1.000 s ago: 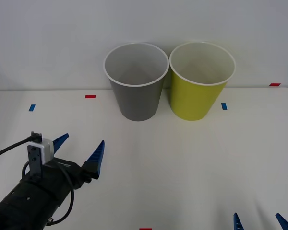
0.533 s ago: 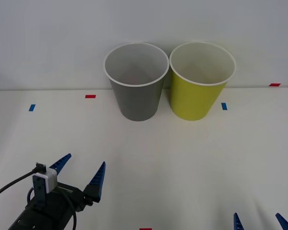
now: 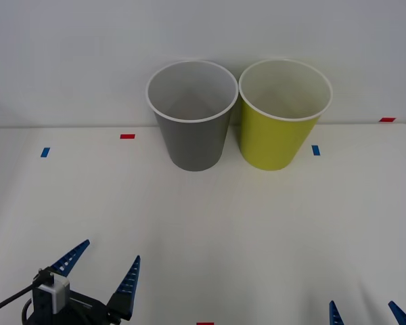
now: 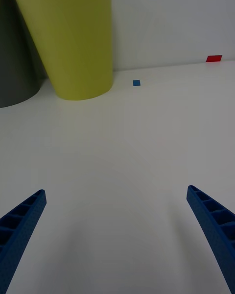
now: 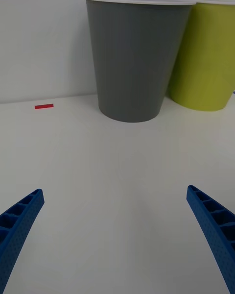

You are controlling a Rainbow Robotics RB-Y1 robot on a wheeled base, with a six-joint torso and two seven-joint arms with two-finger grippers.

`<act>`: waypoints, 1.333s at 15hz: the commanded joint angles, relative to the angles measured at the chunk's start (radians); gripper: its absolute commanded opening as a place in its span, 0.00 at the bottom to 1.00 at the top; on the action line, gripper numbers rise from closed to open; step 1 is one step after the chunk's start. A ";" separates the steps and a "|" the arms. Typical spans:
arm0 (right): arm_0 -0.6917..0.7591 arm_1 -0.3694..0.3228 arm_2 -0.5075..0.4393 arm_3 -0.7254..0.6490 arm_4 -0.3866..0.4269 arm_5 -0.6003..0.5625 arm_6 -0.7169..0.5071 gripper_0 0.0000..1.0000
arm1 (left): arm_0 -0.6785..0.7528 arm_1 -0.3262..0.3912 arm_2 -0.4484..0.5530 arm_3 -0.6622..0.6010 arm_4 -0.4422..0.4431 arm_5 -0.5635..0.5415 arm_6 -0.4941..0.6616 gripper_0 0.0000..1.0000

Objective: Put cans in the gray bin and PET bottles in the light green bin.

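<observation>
Retreating nearer, left pincer [image 3: 101, 269] gapes over table [image 3: 257, 223].

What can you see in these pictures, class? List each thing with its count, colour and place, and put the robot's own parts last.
gray bin: one, gray with white rim, far middle of table, touching the green one.
light green bin: one, yellow-green with white rim, right of the gray bin.
tape marks: several, red and blue, scattered on the table.
table: one, white.
left pincer: one, blue fingers, open, near left edge.
right pincer: one, blue fingers, open, near right corner.
</observation>
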 commanded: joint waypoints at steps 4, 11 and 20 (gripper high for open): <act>0.000 0.000 0.000 0.000 0.000 0.000 0.000 1.00 | 0.167 -0.076 0.025 0.091 -0.016 -0.189 -0.179 1.00; 0.000 0.000 0.000 0.000 0.000 0.000 0.000 1.00 | 0.292 -0.170 0.042 0.118 -0.020 -0.263 -0.251 1.00; 0.000 0.000 0.000 0.000 0.000 0.000 0.000 1.00 | 0.305 -0.173 0.038 0.118 -0.020 -0.271 -0.246 1.00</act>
